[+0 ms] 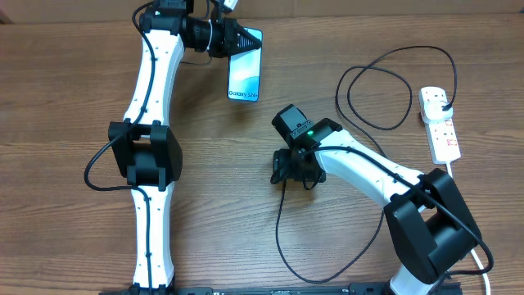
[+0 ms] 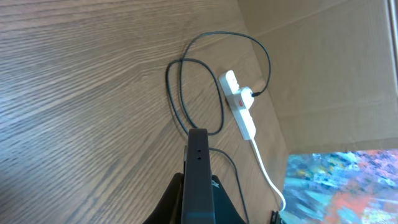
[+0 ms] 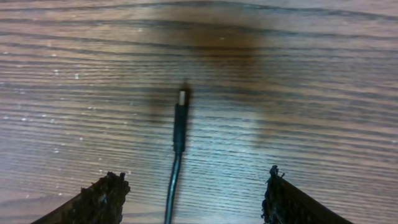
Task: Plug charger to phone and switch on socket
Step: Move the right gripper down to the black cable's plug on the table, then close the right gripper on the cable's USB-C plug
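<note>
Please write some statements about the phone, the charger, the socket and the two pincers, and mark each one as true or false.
1. The left pincer holds the phone. True.
2. The tip of the charger is plugged into the phone. False: the tip lies on the table, far from the phone.
3. The right pincer is shut on the cable. False: its fingers stand apart, one on each side of the cable, without touching it.
4. The charger's black cable runs to the socket at the table's right side. True.
</note>
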